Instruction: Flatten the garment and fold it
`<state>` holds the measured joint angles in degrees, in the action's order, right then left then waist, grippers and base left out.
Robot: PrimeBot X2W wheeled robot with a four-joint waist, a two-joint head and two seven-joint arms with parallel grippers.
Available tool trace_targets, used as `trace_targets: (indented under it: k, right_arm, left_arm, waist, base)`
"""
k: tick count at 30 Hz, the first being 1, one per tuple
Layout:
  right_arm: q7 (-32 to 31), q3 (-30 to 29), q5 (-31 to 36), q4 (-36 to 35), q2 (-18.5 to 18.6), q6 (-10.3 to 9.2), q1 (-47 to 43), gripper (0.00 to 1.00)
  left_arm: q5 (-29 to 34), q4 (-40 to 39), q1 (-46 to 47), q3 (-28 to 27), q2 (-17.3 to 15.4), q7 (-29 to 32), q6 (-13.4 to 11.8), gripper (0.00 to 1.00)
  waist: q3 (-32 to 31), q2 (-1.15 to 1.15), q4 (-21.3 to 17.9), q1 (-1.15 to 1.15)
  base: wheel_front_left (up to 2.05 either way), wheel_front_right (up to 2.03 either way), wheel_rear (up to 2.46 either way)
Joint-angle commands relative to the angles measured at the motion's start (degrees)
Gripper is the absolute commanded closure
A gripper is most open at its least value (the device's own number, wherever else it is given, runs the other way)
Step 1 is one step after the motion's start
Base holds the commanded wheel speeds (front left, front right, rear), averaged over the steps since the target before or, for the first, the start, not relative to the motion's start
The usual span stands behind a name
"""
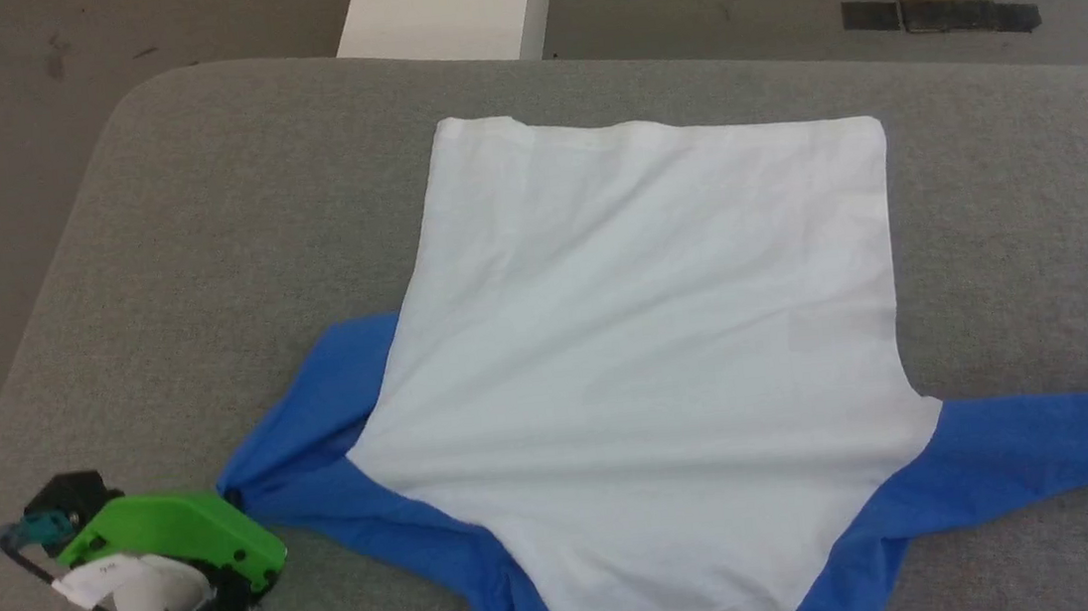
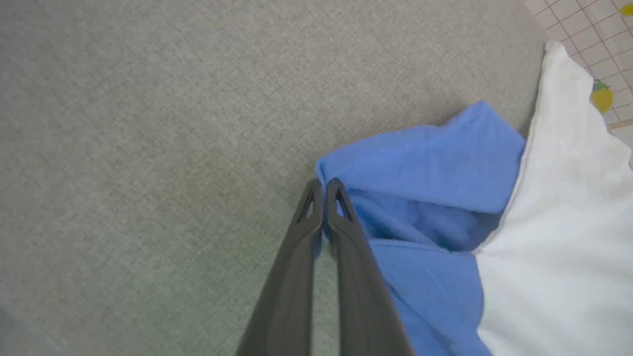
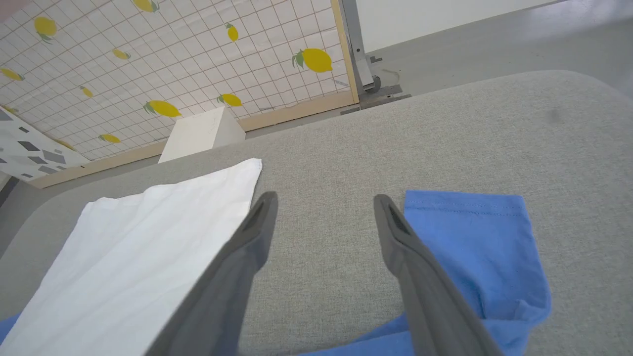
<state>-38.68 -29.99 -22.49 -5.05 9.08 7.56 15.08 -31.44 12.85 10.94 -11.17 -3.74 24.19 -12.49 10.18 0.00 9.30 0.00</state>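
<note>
In the head view the garment (image 1: pixel 647 335) lay spread across the grey table (image 1: pixel 197 229), the left gripper (image 1: pixel 231 497) by its near left corner; in the left wrist view its fingers (image 2: pixel 346 247) clamped the garment's blue sleeve (image 2: pixel 425 148) (cloth between them); in the right wrist view the right gripper (image 3: pixel 324 200) gaped above the table.

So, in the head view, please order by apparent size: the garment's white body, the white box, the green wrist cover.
1. Largest: the garment's white body.
2 and 3. The white box and green wrist cover look alike; the box is farther and cropped, so I leave them unranked.
</note>
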Motion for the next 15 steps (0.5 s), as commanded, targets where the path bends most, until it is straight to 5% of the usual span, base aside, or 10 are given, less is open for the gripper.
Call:
trace_targets:
  k: [1,3,4,5,15]
  right_arm:
    - [-0.18,0.05,0.28,-0.05,-0.14,-0.08,-0.87,0.00]
    - [-0.31,0.00,0.20,-0.19,-0.14,-0.08,-0.93,0.00]
    - [-0.36,0.00,0.18,-0.26,-0.11,-0.08,-0.96,0.00]
    - [-0.39,0.01,0.18,-0.30,-0.09,-0.08,-0.98,0.00]
    - [-0.75,0.90,-0.55,-0.77,-0.07,-0.08,-0.51,0.00]
  left_arm:
    - [-1.20,-0.53,-1.96,-0.05,0.30,0.47,-0.35,1.00]
    - [-2.63,-1.55,-3.24,0.37,0.48,0.93,-0.30,1.00]
    - [-3.19,-2.10,-3.54,0.88,0.54,1.14,0.08,0.07]
    - [-3.57,-2.85,-3.50,1.02,0.58,0.83,0.19,0.00]
    - [5.17,-7.61,7.28,9.32,-5.94,-2.71,6.02,0.00]
  waist:
    - [-0.35,0.00,0.42,0.00]
    - [-0.19,0.00,0.58,0.00]
    - [-0.11,0.00,0.61,0.00]
    - [-0.07,0.00,0.61,0.00]
    - [1.82,0.00,-1.03,0.00]
  base:
    - [0.00,0.00,0.00]
    - [0.00,0.00,0.00]
    - [0.00,0.00,0.00]
    - [0.00,0.00,0.00]
    - [0.00,0.00,0.00]
